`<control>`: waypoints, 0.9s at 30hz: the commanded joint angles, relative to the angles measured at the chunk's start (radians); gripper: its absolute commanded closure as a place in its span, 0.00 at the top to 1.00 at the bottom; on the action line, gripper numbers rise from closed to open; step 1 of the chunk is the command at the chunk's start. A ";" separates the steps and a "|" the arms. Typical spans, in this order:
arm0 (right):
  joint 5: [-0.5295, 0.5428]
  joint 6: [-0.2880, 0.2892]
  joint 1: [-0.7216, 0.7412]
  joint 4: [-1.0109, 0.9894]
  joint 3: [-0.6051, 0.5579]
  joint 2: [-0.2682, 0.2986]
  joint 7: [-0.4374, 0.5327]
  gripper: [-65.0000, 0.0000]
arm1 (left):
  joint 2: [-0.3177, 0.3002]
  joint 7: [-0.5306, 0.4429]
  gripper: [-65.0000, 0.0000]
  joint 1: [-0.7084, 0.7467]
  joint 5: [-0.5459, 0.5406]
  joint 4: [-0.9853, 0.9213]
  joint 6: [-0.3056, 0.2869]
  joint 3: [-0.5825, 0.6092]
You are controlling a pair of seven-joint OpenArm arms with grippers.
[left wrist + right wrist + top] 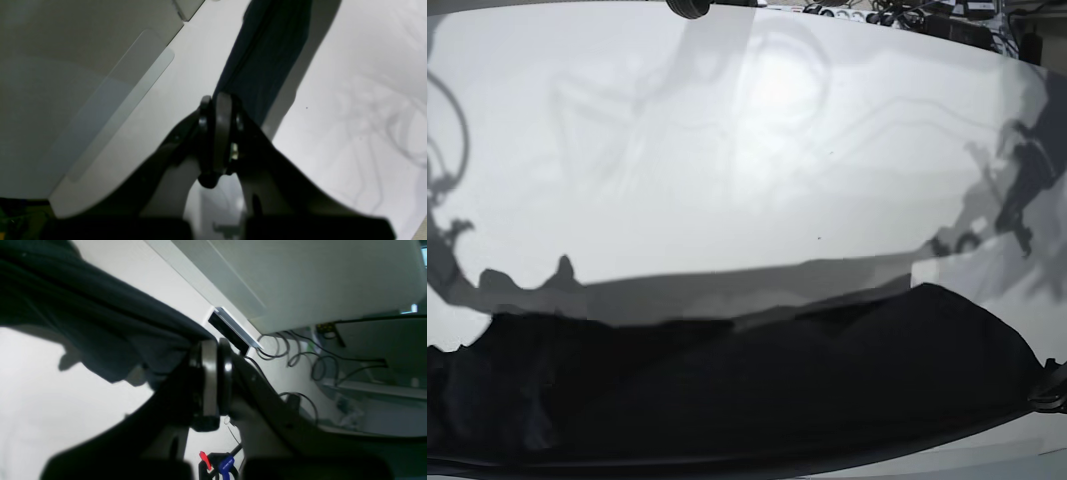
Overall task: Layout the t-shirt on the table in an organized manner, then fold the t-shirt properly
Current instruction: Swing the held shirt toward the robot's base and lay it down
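1. Loose cables [300, 356] are lying past the table's [747, 130] far edge.
2. The right gripper [213, 350] is pinching one black t-shirt [757, 390] with closed jaws.
3. The shirt is hanging stretched along the table's near edge.
4. The left gripper [217, 100] is clamping the shirt's other end, jaws closed.

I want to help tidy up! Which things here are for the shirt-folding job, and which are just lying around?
For the job:
- t-shirt, black, held up off the table
- table, white
- left gripper, shut on the t-shirt
- right gripper, shut on the t-shirt

Just lying around:
- cables past the table's edge
- red and blue clips
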 commanded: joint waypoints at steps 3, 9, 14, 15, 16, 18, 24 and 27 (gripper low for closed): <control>-0.019 -0.019 0.032 0.003 0.018 0.084 -0.026 0.00 | -0.038 -0.053 0.00 -0.023 0.136 -0.003 0.066 -0.020; 0.127 0.040 0.032 0.003 0.018 0.122 -0.075 0.00 | -0.061 -0.178 0.00 -0.025 0.344 -0.003 0.315 -0.020; 0.229 0.075 0.032 0.003 0.018 0.129 -0.099 0.00 | -0.119 -0.238 0.00 -0.025 0.344 -0.003 0.350 -0.020; 0.249 0.082 0.032 0.003 0.018 0.129 -0.103 0.00 | -0.130 -0.248 0.00 -0.025 0.338 -0.003 0.346 -0.020; 0.261 0.087 0.032 0.003 0.018 0.129 -0.108 0.00 | -0.141 -0.262 0.00 -0.025 0.338 -0.003 0.337 -0.020; 0.275 0.095 0.032 0.003 0.018 0.129 -0.117 0.00 | -0.155 -0.270 0.00 -0.025 0.333 -0.003 0.291 -0.020; 0.282 0.094 0.032 0.003 0.018 0.129 -0.117 0.00 | -0.156 -0.261 0.00 0.010 0.263 -0.003 0.088 -0.020; 0.365 0.109 0.032 0.003 0.018 0.129 -0.117 0.00 | -0.156 -0.261 0.00 0.045 0.264 -0.002 0.019 -0.020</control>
